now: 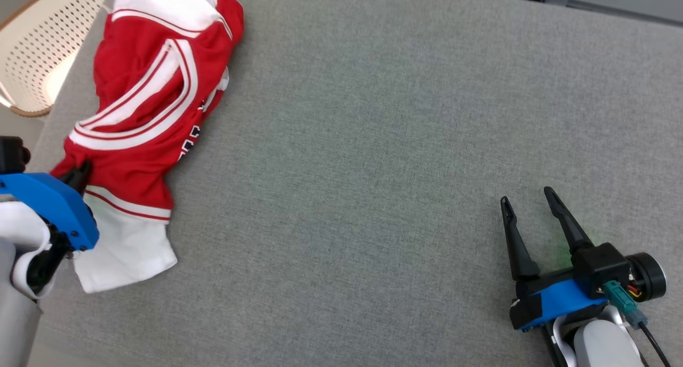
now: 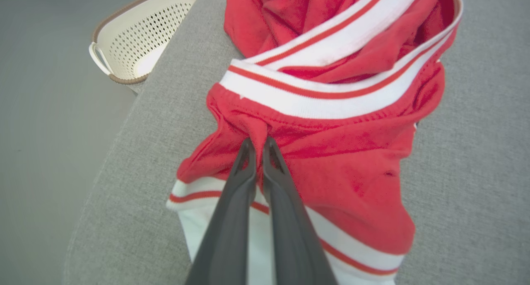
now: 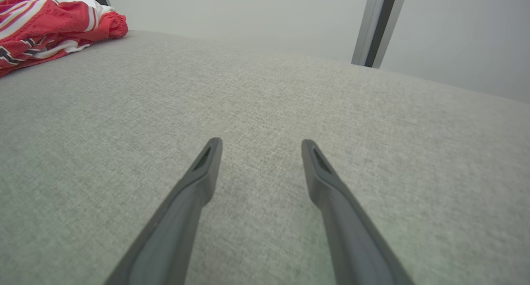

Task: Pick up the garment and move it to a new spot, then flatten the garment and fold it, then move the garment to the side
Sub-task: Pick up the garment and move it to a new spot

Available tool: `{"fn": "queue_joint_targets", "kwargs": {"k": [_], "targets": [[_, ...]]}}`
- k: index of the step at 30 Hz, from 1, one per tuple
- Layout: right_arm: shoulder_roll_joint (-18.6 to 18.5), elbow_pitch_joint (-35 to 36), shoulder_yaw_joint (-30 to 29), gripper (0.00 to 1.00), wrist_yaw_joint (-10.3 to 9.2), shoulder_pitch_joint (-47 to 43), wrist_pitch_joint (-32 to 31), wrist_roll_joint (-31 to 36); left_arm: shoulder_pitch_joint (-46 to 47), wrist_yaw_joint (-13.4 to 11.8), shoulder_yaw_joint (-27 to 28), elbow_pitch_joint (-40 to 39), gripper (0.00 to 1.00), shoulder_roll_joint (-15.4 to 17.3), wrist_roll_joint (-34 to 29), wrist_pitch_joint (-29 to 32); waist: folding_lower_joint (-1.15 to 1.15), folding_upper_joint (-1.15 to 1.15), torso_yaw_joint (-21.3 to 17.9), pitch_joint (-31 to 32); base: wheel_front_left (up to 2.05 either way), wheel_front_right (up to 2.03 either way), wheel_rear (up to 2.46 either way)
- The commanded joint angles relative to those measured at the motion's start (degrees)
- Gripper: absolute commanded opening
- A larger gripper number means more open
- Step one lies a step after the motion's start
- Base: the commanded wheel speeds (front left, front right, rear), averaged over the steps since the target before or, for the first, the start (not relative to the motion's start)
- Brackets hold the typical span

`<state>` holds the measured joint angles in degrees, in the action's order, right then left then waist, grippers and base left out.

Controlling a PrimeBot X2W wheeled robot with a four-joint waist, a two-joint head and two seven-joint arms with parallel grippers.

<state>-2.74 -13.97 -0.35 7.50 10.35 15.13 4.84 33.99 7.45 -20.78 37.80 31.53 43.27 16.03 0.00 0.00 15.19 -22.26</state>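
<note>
Garment (image 1: 144,89), red w/ white bands and thin red stripes, lies bunched at approx 10 o'clock in head view, on the grey fabric surface (image 1: 373,143) near its left edge. It runs from approx 11 o'clock down to approx 8 o'clock, white end toward the robot. L gripper (image 2: 257,146) is at that near end: in left wrist view its fingers are almost together, pinching a raised ridge of red cloth just below the wide white band. The rest of the garment spreads away toward 12 and 1 o'clock, w/ the white hem under the fingers at 6 o'clock. R gripper (image 1: 527,196) is at 4 o'clock in head view, well apart from the garment, fingers spread w/ nothing btwn them; can't tell if the tips touch the surface. In right wrist view the garment sits far off at 10 o'clock. Hard to make out: in head view the L gripper's fingers are mostly covered by its blue housing, w/ only a dark tip against the red. Garment's top is cut off by the frame at approx 11 o'clock. Black lettering on the red cloth is half lost in a fold, can't read. Kind of garment: can't tell. A pale perforated basket (image 1: 37,52) sits beyond the surface edge at 10 o'clock, also cut off by the frame.
</note>
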Motion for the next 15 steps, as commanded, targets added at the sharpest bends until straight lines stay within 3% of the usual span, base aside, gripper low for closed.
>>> {"fn": "queue_joint_targets", "kwargs": {"k": [1,7,15], "targets": [[-0.26,-0.32,0.05,1.0,-0.01,-0.08,0.04,-0.35,-0.11,0.01,0.27,-0.75,0.0,0.94,-0.41,-0.93,0.0,0.0,-0.17,0.87,0.0,0.0,0.0],[-0.26,-1.19,0.78,1.0,-0.01,-1.1,0.06,-2.67,0.56,-0.03,1.23,-5.71,0.0,3.89,-1.27,-5.77,0.0,0.0,-0.54,5.7,0.0,0.0,0.0],[-0.25,-2.69,1.21,1.0,-0.01,-3.44,0.05,-6.84,2.09,-1.9,1.46,-14.73,0.0,8.24,-4.49,-6.76,0.0,0.0,-4.03,13.95,0.0,0.0,0.0]]}}
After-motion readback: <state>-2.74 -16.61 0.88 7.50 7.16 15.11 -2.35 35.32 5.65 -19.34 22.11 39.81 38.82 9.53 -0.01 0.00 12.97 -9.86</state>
